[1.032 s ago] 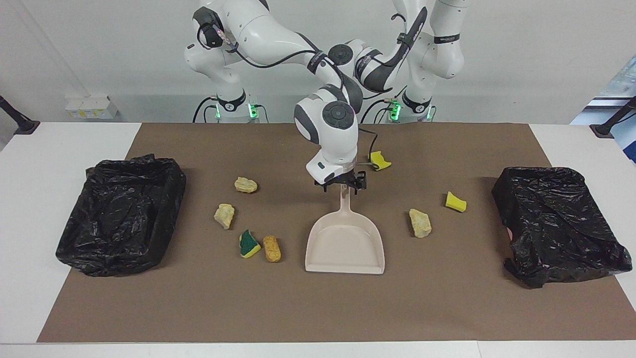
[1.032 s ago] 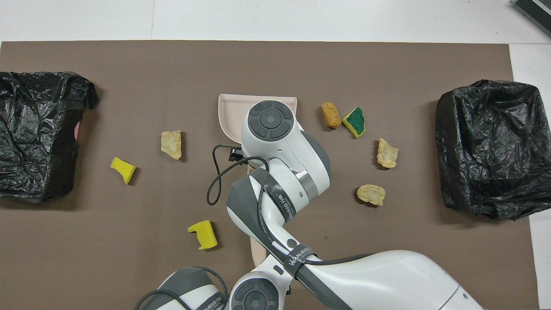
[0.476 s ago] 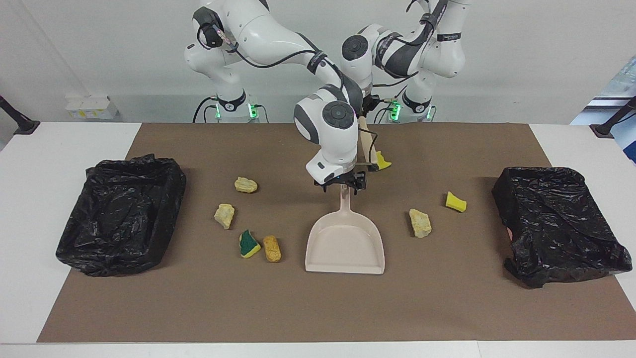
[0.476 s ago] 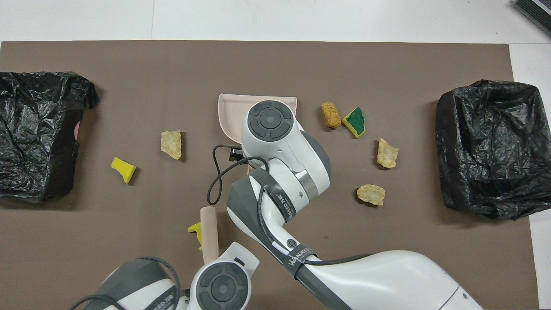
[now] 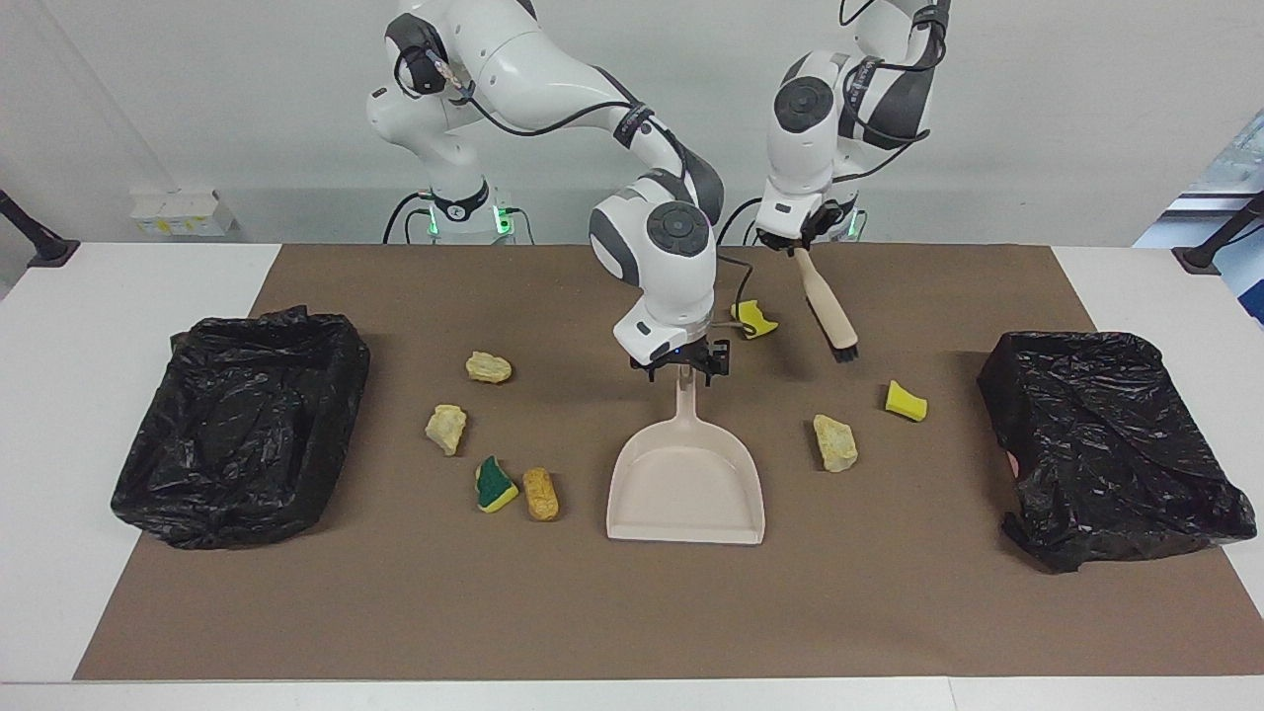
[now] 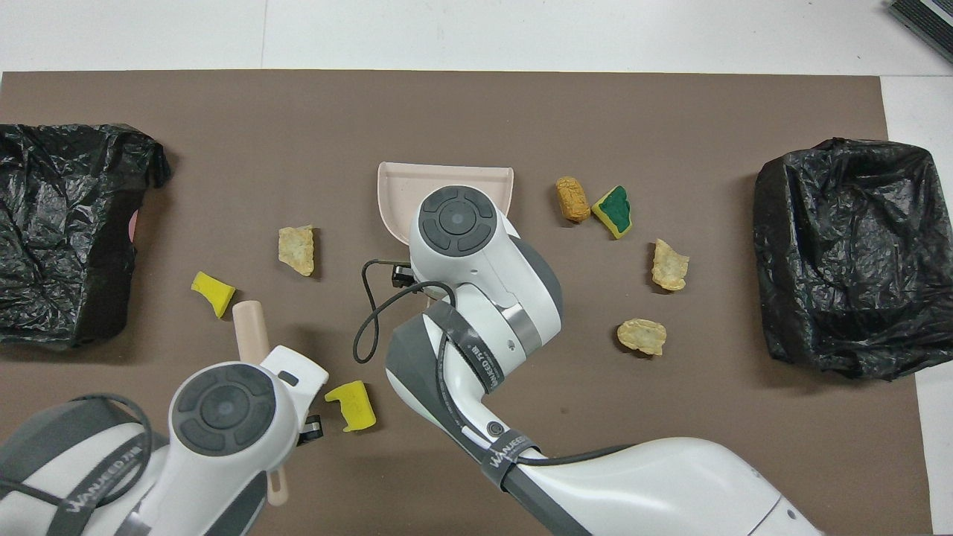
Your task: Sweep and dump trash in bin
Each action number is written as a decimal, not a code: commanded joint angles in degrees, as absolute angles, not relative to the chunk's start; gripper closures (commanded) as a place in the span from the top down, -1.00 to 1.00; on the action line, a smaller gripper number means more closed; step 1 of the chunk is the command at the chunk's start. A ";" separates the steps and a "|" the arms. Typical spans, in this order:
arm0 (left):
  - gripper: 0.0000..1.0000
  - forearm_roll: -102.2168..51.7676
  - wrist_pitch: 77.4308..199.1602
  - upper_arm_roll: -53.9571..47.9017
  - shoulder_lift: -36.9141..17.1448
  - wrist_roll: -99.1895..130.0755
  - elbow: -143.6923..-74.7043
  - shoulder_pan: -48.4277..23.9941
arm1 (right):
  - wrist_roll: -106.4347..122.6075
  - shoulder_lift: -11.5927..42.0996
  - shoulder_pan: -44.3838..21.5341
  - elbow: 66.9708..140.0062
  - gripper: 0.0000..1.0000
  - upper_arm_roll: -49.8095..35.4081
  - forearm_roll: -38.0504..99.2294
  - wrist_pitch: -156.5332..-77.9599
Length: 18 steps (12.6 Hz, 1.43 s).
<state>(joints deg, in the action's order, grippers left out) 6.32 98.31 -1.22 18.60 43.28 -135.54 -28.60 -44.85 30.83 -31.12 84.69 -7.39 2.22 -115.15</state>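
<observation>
- Swung out from the robot's side of the dustpan [image 5: 686, 494] handle toward the left arm's end: left gripper [image 5: 793, 244], clamped shut on brush [image 5: 828, 314], bristles down.
- Above the dustpan handle: right gripper [image 5: 681, 370]; cannot tell whether gripping yet.
- Scattered on both sides of the dustpan, none in it: trash [image 5: 834, 442].
- Probably ready for first sweep.

A plain white wall [image 5: 1037, 118] rises past a white table [image 5: 59, 395] under even light.

Robot lab: two arms [image 5: 553, 69], bare wall.
</observation>
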 commanded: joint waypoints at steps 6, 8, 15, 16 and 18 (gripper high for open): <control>-1.00 12.56 106.78 -1.93 12.31 31.75 -133.16 -10.83 | -45.88 30.76 -32.69 86.83 0.10 -7.29 -2.19 -116.72; -1.00 12.57 108.45 -1.93 8.81 30.76 -132.98 -9.06 | -45.70 30.85 -32.61 87.36 0.11 -7.38 -4.65 -117.86; -1.00 9.23 112.76 -2.28 6.07 18.90 -133.24 -10.11 | -44.83 30.33 -32.87 86.66 -1.00 -7.47 -6.24 -117.77; -1.00 8.45 113.37 -2.46 5.98 18.72 -133.24 -10.98 | -43.08 29.71 -32.44 86.66 -1.00 -7.56 -6.07 -117.16; -1.00 7.74 114.61 -2.46 6.06 18.55 -133.33 -13.53 | -37.56 28.39 -32.43 87.10 -1.00 -7.56 -5.71 -116.28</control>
<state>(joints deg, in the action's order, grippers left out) 8.85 113.77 -2.81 6.38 19.27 -134.06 -11.22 -41.59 30.37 -32.82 86.15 -7.22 -4.64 -116.61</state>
